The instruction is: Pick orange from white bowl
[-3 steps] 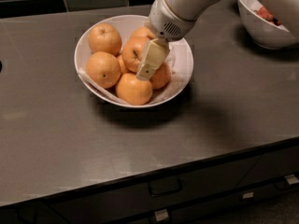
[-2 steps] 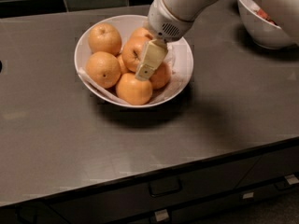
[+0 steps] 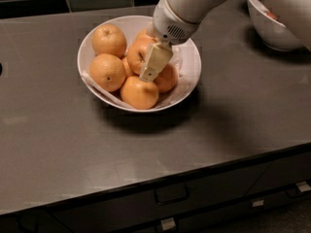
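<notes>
1. Worktop. The dark grey counter (image 3: 228, 130) carries two vessels. A drawer front (image 3: 171, 194) sits below its front edge.

2. Arm. The robot arm (image 3: 182, 6) enters from the back right corner and slopes down toward the middle of the back edge.

3. White bowl (image 3: 190, 84). It stands near the back edge, left of centre. It has a crinkled translucent lining (image 3: 181, 61) and holds about six oranges. A deeper white bowl (image 3: 274, 35) with red fruit stands at the back right corner, well apart.

4. The orange (image 3: 136, 50). It sits in the middle of the pile, resting on its neighbours, with its dark stem dimple facing the front edge.

5. Gripper (image 3: 149, 72). It is lowered into the white bowl, lying against the right flank of the orange and just above the front orange (image 3: 140, 93). Whether it is closed on anything cannot be told.

6. Handling, as a judgement. The fruit is probably firm, moderately heavy, and smooth enough to roll or slip.
   - Take hold across the widest girth, on opposite sides.
   - Apply moderate pressure to avoid bruising.
   - Lift straight up. The neighbouring oranges touch it and may shift.
</notes>
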Motion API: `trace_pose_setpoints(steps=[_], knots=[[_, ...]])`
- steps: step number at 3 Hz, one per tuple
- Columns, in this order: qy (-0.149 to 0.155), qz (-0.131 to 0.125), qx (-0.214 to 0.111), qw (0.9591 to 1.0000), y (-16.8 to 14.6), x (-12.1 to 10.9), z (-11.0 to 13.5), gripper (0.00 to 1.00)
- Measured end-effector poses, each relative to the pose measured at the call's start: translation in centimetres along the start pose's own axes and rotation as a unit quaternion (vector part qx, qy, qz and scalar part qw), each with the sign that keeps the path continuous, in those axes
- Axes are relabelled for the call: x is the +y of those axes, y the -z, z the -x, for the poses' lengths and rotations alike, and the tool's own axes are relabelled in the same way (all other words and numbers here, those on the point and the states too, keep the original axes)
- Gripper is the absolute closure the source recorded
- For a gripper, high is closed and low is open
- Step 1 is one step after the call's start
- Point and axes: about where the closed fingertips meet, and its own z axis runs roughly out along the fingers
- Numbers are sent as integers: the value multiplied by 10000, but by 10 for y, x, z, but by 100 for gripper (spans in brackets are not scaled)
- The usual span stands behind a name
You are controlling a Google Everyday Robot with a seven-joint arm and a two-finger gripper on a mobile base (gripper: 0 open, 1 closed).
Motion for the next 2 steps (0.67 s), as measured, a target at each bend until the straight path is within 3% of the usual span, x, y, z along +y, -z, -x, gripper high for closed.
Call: trace_pose_setpoints(steps=[2], knots=[[-13,-21,-5,10000,-14,-3,2,27]])
